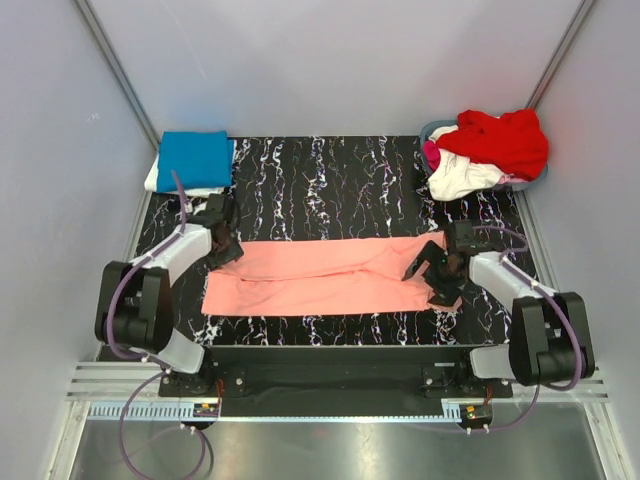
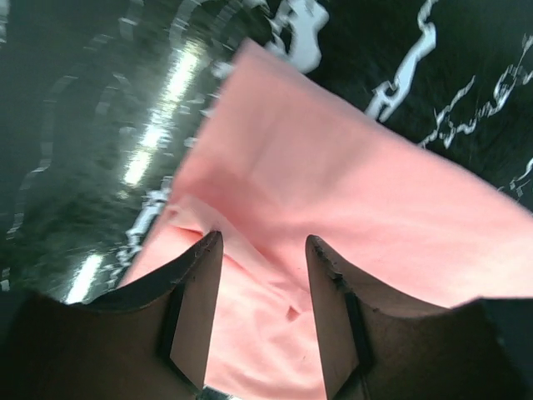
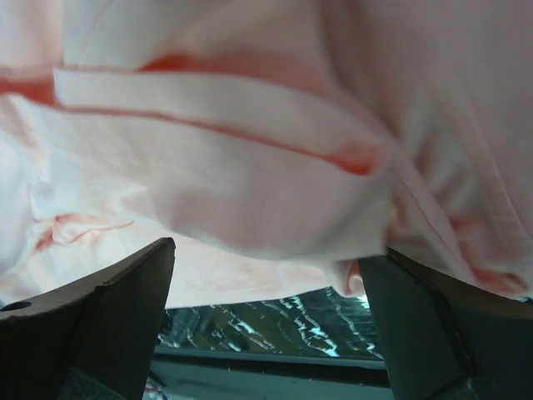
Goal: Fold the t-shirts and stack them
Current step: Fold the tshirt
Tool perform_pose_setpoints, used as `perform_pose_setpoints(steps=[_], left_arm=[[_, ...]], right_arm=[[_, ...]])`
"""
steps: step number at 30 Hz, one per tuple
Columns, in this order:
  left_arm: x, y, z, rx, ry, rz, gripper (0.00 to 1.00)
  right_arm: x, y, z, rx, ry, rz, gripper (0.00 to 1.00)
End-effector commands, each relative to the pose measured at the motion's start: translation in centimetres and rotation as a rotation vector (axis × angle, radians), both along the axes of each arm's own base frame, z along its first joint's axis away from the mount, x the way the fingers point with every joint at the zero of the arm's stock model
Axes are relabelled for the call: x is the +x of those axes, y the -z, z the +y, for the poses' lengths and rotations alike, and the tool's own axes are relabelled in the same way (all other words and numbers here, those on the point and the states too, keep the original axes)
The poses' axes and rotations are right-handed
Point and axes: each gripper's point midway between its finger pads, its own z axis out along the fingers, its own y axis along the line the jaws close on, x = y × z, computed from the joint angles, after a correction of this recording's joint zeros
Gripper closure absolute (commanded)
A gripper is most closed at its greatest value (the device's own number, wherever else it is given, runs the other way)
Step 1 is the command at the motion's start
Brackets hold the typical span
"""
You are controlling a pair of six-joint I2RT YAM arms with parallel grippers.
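The salmon-pink t-shirt point(image 1: 330, 275) lies folded into a long strip across the black marbled table. My left gripper point(image 1: 226, 243) is open over the shirt's far left corner; in the left wrist view point(image 2: 262, 243) pink cloth point(image 2: 350, 208) lies flat under and between the fingers. My right gripper point(image 1: 432, 277) is open at the shirt's right end; in the right wrist view point(image 3: 266, 252) bunched layers of the shirt point(image 3: 225, 167) fill the frame just ahead of the wide-spread fingers. A folded bright blue shirt point(image 1: 195, 158) lies on a white one point(image 1: 153, 181) at the back left.
A grey basket point(image 1: 434, 130) at the back right holds red point(image 1: 505, 140), white point(image 1: 465, 178) and magenta point(image 1: 431, 155) shirts. Grey walls enclose the table point(image 1: 330, 180) on three sides. A metal rail runs along the near edge.
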Motion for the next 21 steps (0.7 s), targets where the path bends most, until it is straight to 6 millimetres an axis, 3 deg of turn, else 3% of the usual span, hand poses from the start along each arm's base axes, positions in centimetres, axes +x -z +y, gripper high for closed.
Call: perform_pose_setpoints(steps=[1, 6, 8, 9, 10, 12, 13, 15, 16, 18, 19, 21], left_arm=[[1.2, 1.4, -1.6, -0.011, 0.043, -0.014, 0.51], [-0.1, 3.8, -2.5, 0.004, 0.087, 0.071, 0.55], [-1.0, 4.8, -2.9, 0.013, 0.107, 0.118, 0.58], [-1.1, 4.7, -3.2, 0.012, 0.117, 0.127, 0.6], [-1.4, 4.3, -3.8, 0.012, 0.142, 0.126, 0.6], [-1.8, 3.9, -4.1, 0.016, 0.147, 0.126, 0.59], [-2.2, 3.7, -4.4, 0.011, 0.148, 0.13, 0.59], [-3.1, 3.7, -4.9, -0.008, 0.15, 0.145, 0.59], [-3.8, 3.8, -5.4, -0.017, 0.152, 0.149, 0.59], [-5.0, 4.3, -6.3, -0.05, 0.161, 0.165, 0.59], [-5.2, 4.3, -7.4, -0.078, 0.172, 0.147, 0.59], [-7.3, 5.5, -8.9, -0.147, 0.194, 0.182, 0.59]], right_arm=[[2.1, 0.4, 2.0, 0.002, -0.016, -0.022, 0.02], [5.1, 2.1, 1.2, -0.079, -0.054, 0.014, 0.02], [7.8, 2.4, 0.9, -0.118, -0.053, 0.015, 0.02], [8.8, 2.3, 0.9, -0.127, -0.061, 0.009, 0.02], [11.2, 2.3, 1.2, -0.131, -0.064, -0.001, 0.03], [13.1, 2.2, 1.5, -0.14, -0.085, 0.016, 0.04], [16.0, 1.9, 2.4, -0.14, -0.099, -0.009, 0.05], [17.8, 1.7, 2.9, -0.164, -0.13, 0.008, 0.05], [20.8, 1.4, 3.7, -0.162, -0.14, -0.02, 0.05], [22.2, 1.3, 5.4, -0.158, -0.179, -0.006, 0.06], [25.1, 1.3, 6.4, -0.151, -0.186, -0.043, 0.06], [26.8, 1.6, 9.1, -0.111, -0.247, -0.06, 0.07]])
